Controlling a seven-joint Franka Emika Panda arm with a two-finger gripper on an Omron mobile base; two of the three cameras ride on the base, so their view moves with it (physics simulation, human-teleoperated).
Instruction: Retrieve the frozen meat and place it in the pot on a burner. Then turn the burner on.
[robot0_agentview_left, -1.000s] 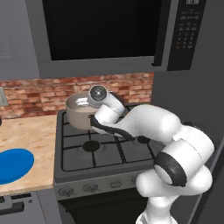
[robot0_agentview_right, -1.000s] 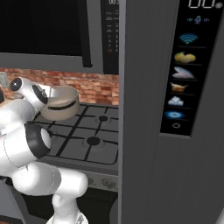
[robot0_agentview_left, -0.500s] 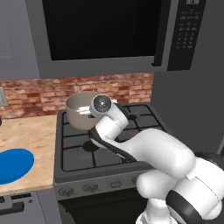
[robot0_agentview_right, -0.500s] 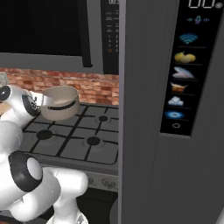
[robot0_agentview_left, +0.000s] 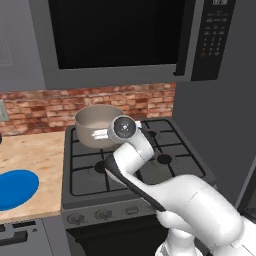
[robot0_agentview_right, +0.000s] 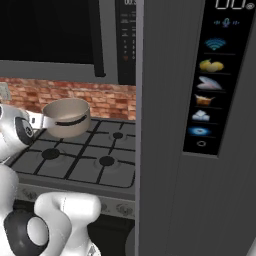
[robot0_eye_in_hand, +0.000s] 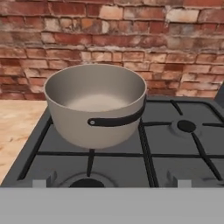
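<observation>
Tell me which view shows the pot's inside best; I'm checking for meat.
The hand view: the pot faces it close, interior open and bare where visible. The left base view has the arm covering its front; the right base view sees mainly its outer wall and handle.

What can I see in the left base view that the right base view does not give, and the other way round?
In the left base view: a blue plate on the wooden counter left of the stove.
In the right base view: the tall dark panel with lit icons, at the right.
In both: the pot on the stove's rear left burner, the brick wall, the microwave above, and the white arm.
</observation>
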